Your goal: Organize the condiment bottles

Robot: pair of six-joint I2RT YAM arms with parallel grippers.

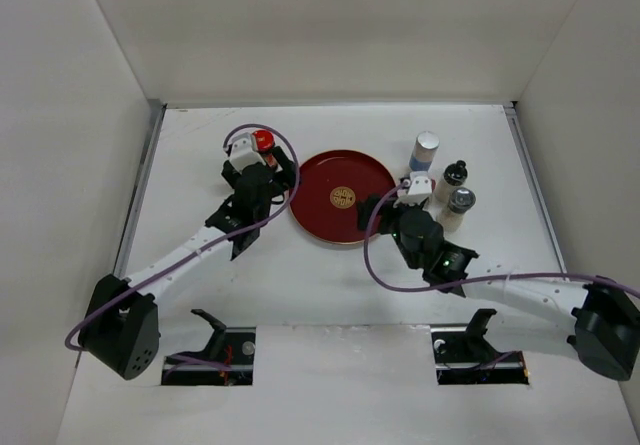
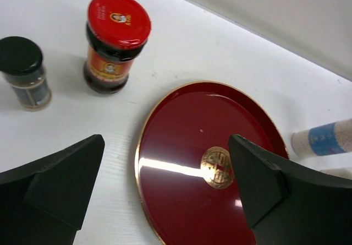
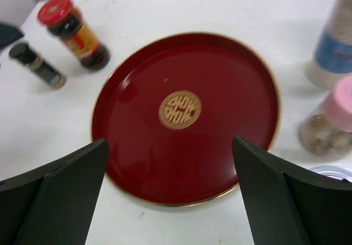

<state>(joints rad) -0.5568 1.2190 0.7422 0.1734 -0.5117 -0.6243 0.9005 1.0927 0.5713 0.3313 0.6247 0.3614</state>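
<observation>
A red-capped jar stands left of the round dark-red tray. My left gripper is open and empty just below that jar, at the tray's left rim. In the left wrist view the red-capped jar and a black-capped shaker stand ahead on the left, with my gripper over the tray's edge. My right gripper is open and empty at the tray's right rim. The tall white bottle with a blue band, a black-capped bottle and a silver-capped shaker stand right of the tray.
In the right wrist view, a pink-capped jar and the white and blue bottle stand close to my right finger. The tray holds nothing. White walls enclose the table on the left, back and right.
</observation>
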